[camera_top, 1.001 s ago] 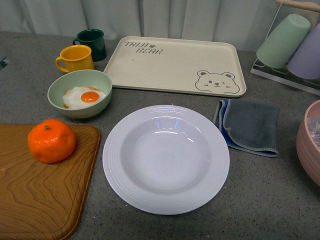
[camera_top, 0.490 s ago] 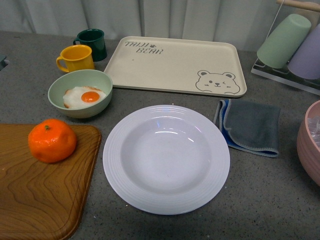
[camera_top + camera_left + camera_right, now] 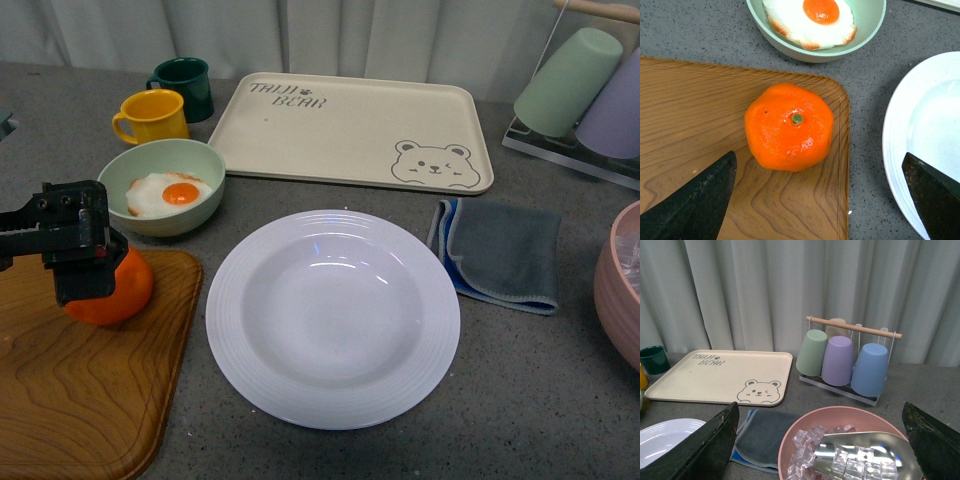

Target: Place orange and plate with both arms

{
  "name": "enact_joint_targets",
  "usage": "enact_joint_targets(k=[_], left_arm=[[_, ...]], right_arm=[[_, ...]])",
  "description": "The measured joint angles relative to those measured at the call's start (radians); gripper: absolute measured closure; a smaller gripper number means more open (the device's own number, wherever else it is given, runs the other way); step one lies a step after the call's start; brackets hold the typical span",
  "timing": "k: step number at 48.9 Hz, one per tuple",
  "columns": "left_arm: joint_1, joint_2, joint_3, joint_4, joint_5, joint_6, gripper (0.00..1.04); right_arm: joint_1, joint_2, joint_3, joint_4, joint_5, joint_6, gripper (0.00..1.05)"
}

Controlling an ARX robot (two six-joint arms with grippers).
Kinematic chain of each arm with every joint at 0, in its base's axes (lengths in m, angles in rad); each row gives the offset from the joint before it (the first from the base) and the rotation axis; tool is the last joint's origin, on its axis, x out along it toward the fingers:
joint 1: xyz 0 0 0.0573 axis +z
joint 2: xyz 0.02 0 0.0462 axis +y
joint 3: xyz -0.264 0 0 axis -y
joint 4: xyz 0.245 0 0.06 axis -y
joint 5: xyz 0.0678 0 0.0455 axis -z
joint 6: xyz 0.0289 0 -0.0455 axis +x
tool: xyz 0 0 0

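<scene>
The orange (image 3: pixel 128 288) sits on the wooden cutting board (image 3: pixel 90 390) at the front left, partly hidden by my left gripper (image 3: pixel 82 285). In the left wrist view the orange (image 3: pixel 789 127) lies stem up, just ahead of my left gripper (image 3: pixel 815 200), which is open and wide above the board with nothing in it. The white deep plate (image 3: pixel 333 318) lies empty in the middle of the table; its rim shows in the left wrist view (image 3: pixel 900 125). My right gripper (image 3: pixel 815 450) is open above a pink bowl and is out of the front view.
A green bowl (image 3: pixel 160 185) with a fried egg stands behind the board. The cream bear tray (image 3: pixel 350 130), yellow mug (image 3: pixel 152 116) and dark green mug (image 3: pixel 183 86) are at the back. A grey cloth (image 3: pixel 500 250) lies right of the plate. The pink bowl (image 3: pixel 805 425) holds ice and a metal scoop. A cup rack (image 3: pixel 845 360) stands far right.
My left gripper has come into the front view from the left and now stands over the orange. The orange and plate have not moved.
</scene>
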Motion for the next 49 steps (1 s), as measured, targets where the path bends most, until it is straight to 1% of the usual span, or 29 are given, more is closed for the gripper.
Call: enact_joint_targets(k=[2, 5, 17, 21, 28, 38, 41, 43, 44, 48, 49], left_arm=[[0.01, 0.033, 0.025, -0.013, 0.018, -0.016, 0.07], [0.016, 0.075, 0.043, 0.0, -0.003, -0.017, 0.07], [0.023, 0.188, 0.117, -0.005, -0.028, -0.016, 0.07], [0.024, 0.236, 0.151, -0.038, -0.038, -0.018, 0.07], [0.024, 0.283, 0.191, -0.083, -0.029, -0.022, 0.07], [0.025, 0.326, 0.227, -0.117, -0.027, -0.02, 0.07], [0.026, 0.334, 0.233, -0.119, -0.029, -0.021, 0.14], [0.027, 0.339, 0.238, -0.125, -0.033, -0.018, 0.21], [0.027, 0.34, 0.238, -0.125, -0.037, -0.013, 0.26], [0.027, 0.34, 0.238, -0.125, -0.04, -0.014, 0.4], [0.026, 0.338, 0.238, -0.125, -0.043, -0.014, 0.42]], right_arm=[[0.0, 0.0, 0.0, 0.0, 0.0, 0.0, 0.09], [0.0, 0.0, 0.0, 0.0, 0.0, 0.0, 0.09], [0.0, 0.0, 0.0, 0.0, 0.0, 0.0, 0.09], [0.0, 0.0, 0.0, 0.0, 0.0, 0.0, 0.09], [0.0, 0.0, 0.0, 0.0, 0.0, 0.0, 0.09], [0.0, 0.0, 0.0, 0.0, 0.0, 0.0, 0.09], [0.0, 0.0, 0.0, 0.0, 0.0, 0.0, 0.09], [0.0, 0.0, 0.0, 0.0, 0.0, 0.0, 0.09], [0.0, 0.0, 0.0, 0.0, 0.0, 0.0, 0.09], [0.0, 0.0, 0.0, 0.0, 0.0, 0.0, 0.09], [0.0, 0.0, 0.0, 0.0, 0.0, 0.0, 0.09]])
